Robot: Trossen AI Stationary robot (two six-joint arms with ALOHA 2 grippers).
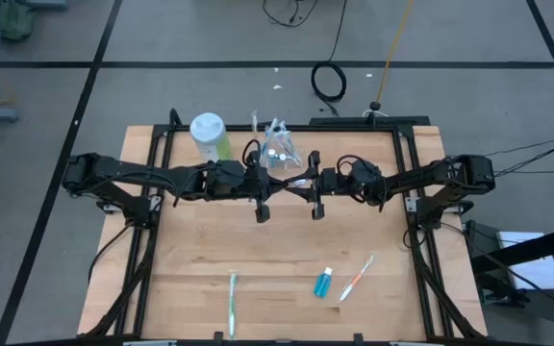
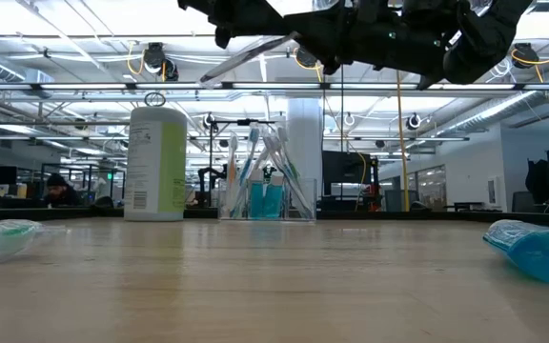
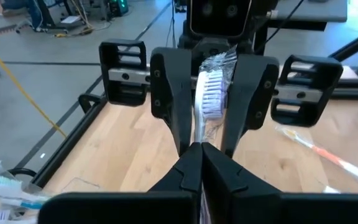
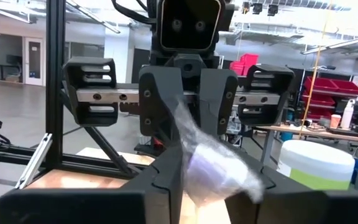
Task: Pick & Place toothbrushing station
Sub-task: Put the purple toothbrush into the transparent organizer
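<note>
A plastic-wrapped toothbrush [image 3: 209,87] with a purple-and-white head hangs in the air between my two grippers over the middle of the table. My left gripper [image 3: 201,150] is shut on it. My right gripper [image 3: 207,144] faces it, open, one finger on each side of the brush head. The clear cup [image 1: 279,149] stands on its base at the far middle, with several toothbrushes and a blue tube [image 2: 267,202] in it. A green toothbrush [image 1: 232,303], a blue tube [image 1: 324,283] and an orange-handled toothbrush [image 1: 356,279] lie flat near the front edge. My left gripper pinches the toothbrush's handle just below the head [image 3: 200,134] between its two fingertips, coming level from the table's left. The head points on toward the right arm. The rest of the handle [image 2: 241,62] trails back under the left wrist, slanting down, clear of the table.
A white-and-green canister [image 1: 208,135] stands at the far left beside the cup. The black frame rails [image 1: 412,221] run along both table sides. Bare wood lies between the grippers and the items at the front edge.
</note>
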